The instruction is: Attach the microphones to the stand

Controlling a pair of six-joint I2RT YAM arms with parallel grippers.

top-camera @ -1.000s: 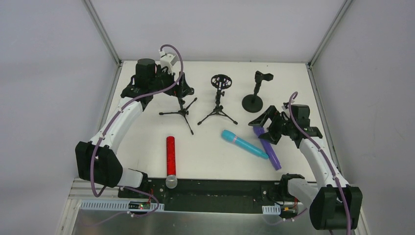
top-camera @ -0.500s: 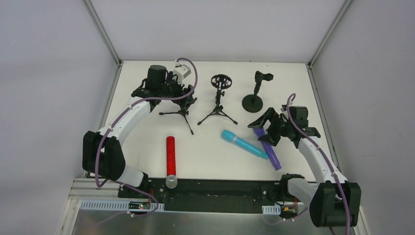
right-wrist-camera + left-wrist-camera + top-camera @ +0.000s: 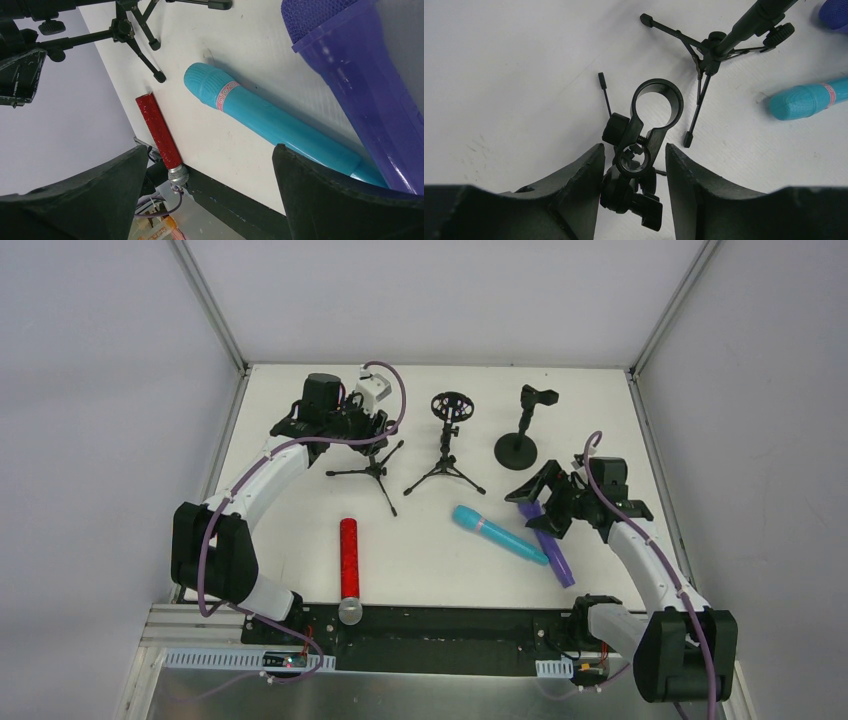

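Three microphones lie on the white table (image 3: pixel 300 530): a red one (image 3: pixel 348 552) with a silver head near the front edge, a cyan one (image 3: pixel 497 533) with a pink ring, and a purple one (image 3: pixel 550 548) beside it. My left gripper (image 3: pixel 372 432) is at the top of the left tripod stand (image 3: pixel 372 472). In the left wrist view its jaws (image 3: pixel 634 165) are closing around the joint below the stand's ring clip (image 3: pixel 657 100). My right gripper (image 3: pixel 545 502) hangs open over the purple microphone's head (image 3: pixel 350 75) and the cyan microphone (image 3: pixel 270 120); it holds nothing.
A second tripod stand (image 3: pixel 446 455) with a round shock mount is in the middle. A round-base stand (image 3: pixel 517 448) with a clip is at the back right. The black front rail (image 3: pixel 450 625) runs along the near edge.
My left gripper moved down onto the head of the left tripod stand and its jaws began closing around it. The right gripper barely shifted and stayed open.
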